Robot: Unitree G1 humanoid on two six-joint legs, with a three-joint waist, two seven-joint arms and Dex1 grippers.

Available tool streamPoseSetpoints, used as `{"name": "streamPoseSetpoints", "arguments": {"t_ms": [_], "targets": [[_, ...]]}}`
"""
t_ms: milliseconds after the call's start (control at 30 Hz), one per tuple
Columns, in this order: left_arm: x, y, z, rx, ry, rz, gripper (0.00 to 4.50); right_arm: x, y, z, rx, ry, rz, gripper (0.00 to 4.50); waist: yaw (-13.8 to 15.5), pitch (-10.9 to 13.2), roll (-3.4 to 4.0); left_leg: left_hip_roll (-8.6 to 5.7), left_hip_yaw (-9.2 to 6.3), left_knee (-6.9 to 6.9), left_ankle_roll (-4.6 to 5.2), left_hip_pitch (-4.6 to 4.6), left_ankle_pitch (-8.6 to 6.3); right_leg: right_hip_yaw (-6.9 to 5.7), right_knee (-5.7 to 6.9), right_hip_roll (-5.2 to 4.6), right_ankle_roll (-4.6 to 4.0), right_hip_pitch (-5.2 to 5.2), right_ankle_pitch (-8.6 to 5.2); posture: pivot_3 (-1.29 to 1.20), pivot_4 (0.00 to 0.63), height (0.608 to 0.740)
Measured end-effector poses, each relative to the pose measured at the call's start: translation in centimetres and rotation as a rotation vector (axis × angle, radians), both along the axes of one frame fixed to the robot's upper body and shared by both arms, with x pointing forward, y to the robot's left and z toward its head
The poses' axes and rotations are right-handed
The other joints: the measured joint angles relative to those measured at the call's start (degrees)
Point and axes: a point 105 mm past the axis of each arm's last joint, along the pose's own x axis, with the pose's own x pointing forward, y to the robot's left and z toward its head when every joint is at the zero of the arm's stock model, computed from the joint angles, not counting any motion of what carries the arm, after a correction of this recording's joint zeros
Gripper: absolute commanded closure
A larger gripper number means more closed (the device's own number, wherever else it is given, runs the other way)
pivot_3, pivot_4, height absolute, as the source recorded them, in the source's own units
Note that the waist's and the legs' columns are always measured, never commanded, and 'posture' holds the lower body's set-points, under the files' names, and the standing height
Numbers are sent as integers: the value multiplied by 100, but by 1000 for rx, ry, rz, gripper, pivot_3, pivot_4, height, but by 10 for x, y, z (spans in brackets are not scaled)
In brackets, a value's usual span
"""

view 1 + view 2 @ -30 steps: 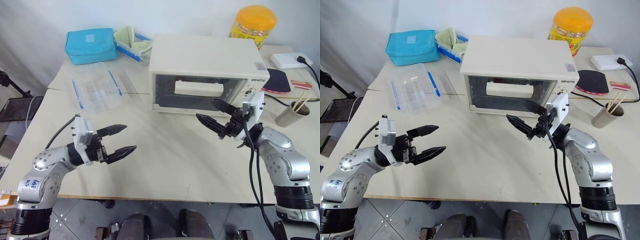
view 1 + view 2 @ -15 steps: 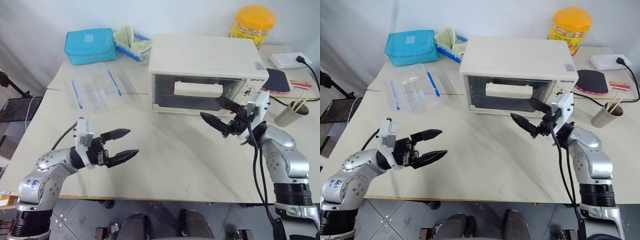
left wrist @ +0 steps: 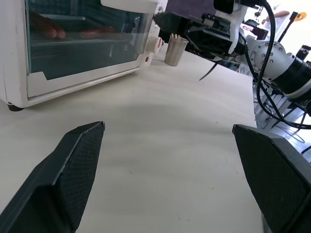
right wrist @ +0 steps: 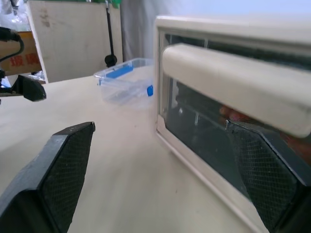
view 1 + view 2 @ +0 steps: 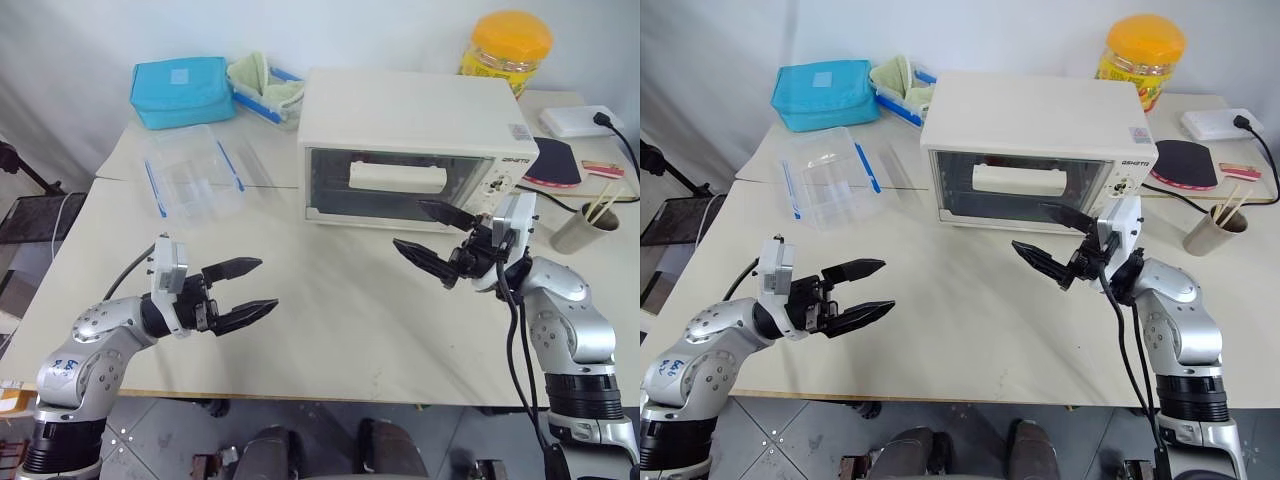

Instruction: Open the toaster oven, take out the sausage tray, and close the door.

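Observation:
The cream-white toaster oven (image 5: 415,110) stands at the back middle of the table. Its glass door (image 5: 340,190) is shut, with the bar handle (image 5: 397,177) across the top. Through the glass in the left wrist view, red sausages (image 3: 48,32) lie on the sausage tray (image 3: 73,41) inside. My right gripper (image 5: 408,223) hovers open just in front of the door's right half, touching nothing. The handle (image 4: 233,82) crosses the upper right of its wrist view close ahead. My left gripper (image 5: 268,283) is open and empty over the table's front left, well short of the oven.
A clear blue-clipped container (image 5: 192,172) sits left of the oven, with a blue pouch (image 5: 182,90) and a green cloth (image 5: 265,78) behind it. To the oven's right are a yellow jar (image 5: 508,45), a black pad (image 5: 555,160), a power strip (image 5: 580,120) and a cup of chopsticks (image 5: 580,228).
My right gripper has turned slightly at the wrist while staying in front of the door. The left gripper has hardly moved.

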Motion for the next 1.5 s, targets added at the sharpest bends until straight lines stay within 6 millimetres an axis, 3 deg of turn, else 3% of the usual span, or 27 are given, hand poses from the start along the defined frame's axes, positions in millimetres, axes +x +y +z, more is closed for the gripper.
{"name": "streamPoseSetpoints", "arguments": {"t_ms": [233,400,700,867,1000,1100,1300,1500], "targets": [[1,-1,2,-3,-7,4,28,18,-15,-13,-19,78,-79,0,-5,0,0,0,2,0,0,0,0,0,0,0,0,0,0,0,150,740],[2,-2,4,-13,-17,0,28,30,-18,2,-13,12,-83,0,-8,0,0,1,0,0,-1,0,0,-1,-1,3,0,-1,0,0,150,740],[3,-3,4,-22,-17,6,28,16,-9,6,-28,-39,26,0,-4,0,0,1,-1,0,0,-1,0,-1,-1,2,0,0,0,0,150,740],[10,-2,5,-39,-15,40,28,-8,-2,-10,-126,-22,126,0,-3,0,0,1,0,-1,0,0,0,-2,-2,2,0,0,0,0,150,740],[22,-2,17,-61,-49,59,28,-15,0,-16,-162,-19,142,0,2,1,-1,2,1,0,-3,1,2,-2,0,3,0,0,0,0,150,740],[41,2,27,-110,-75,117,580,-18,-3,-20,-209,-38,132,0,9,2,-2,0,0,0,-3,0,2,-3,-2,3,0,0,0,0,150,740],[85,-2,51,-195,-175,205,2543,-18,-2,-23,-258,-83,119,0,20,3,-6,-4,0,2,-1,-1,3,-17,-2,4,2,2,1,0,150,740],[116,-44,49,-238,-164,172,4460,-18,-2,-24,-268,-90,120,0,23,7,-12,-11,1,3,0,-5,3,-42,-4,4,4,2,2,0,150,740]]}}
